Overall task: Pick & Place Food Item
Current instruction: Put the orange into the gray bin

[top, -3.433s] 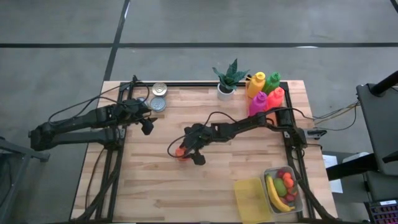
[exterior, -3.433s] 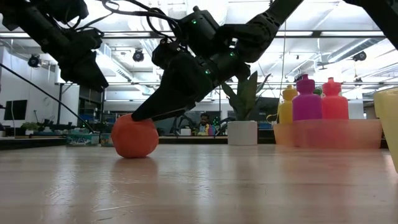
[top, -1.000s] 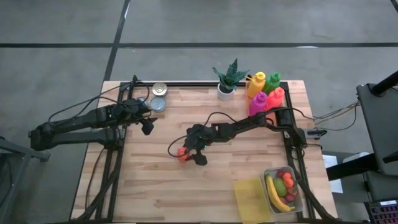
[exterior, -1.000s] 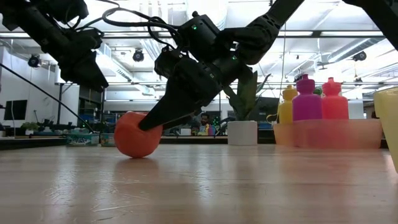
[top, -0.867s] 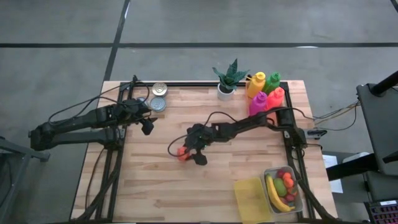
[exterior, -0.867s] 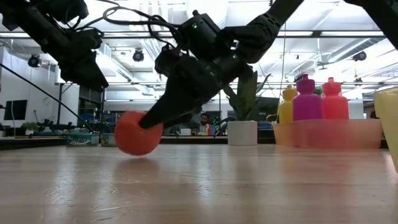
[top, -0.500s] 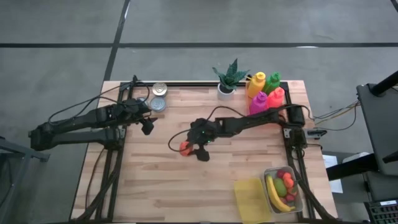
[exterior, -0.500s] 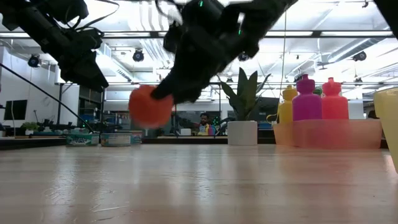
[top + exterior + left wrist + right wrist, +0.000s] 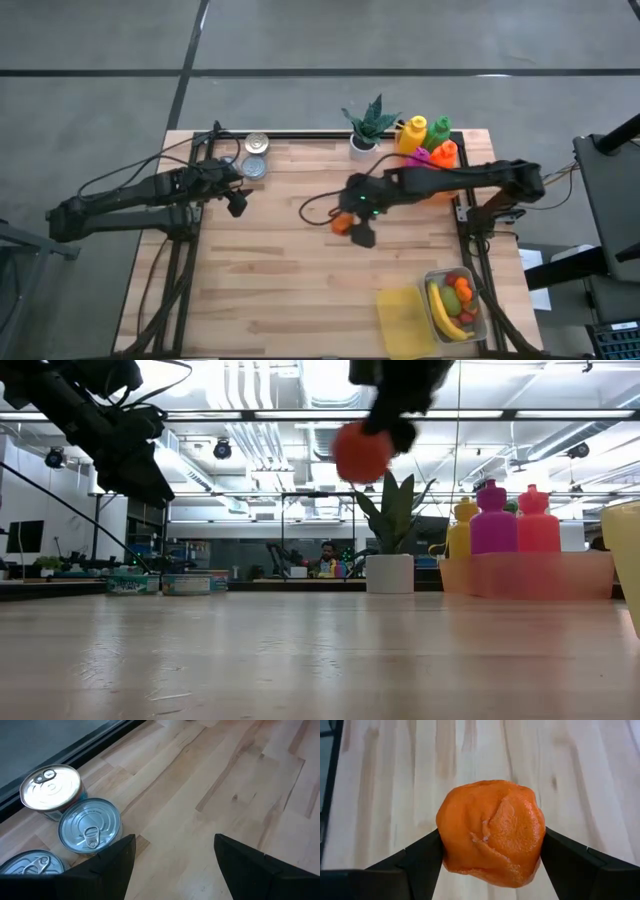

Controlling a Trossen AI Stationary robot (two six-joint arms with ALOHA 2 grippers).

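- The bench is pale wood, its planks slightly shiny and streaked with grain.
- The orange has a dimpled, slightly glossy peel.
- The cans near the bench's far left corner are shiny metal with ring-pull lids.
- The container at the near right corner is clear plastic.

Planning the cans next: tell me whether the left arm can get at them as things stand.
Probably yes. The left gripper hangs open beside the cans at the table's back left corner, nothing between them; the right gripper is busy holding the orange mid-table.
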